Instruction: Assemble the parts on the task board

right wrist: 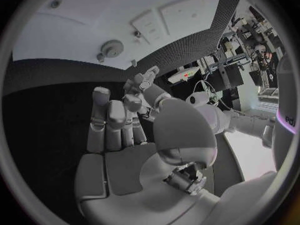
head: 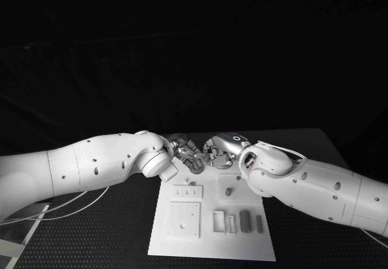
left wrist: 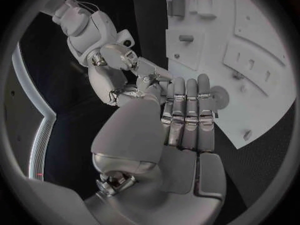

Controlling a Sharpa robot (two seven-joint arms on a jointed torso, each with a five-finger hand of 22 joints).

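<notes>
Up at the far edge of the task board (head: 212, 246), the left hand (head: 188, 156) and right hand (head: 220, 150) meet fingertip to fingertip above the black table (head: 97, 235). Both have their fingers curled toward each other; whether a small piece is pinched between them cannot be told. Seen from the left wrist, that hand's fingers (left wrist: 187, 110) lie straight and side by side. On the board, grey parts (head: 244, 217) stand beside the near white frames, with a round gear (right wrist: 112, 48) near its far edge.
</notes>
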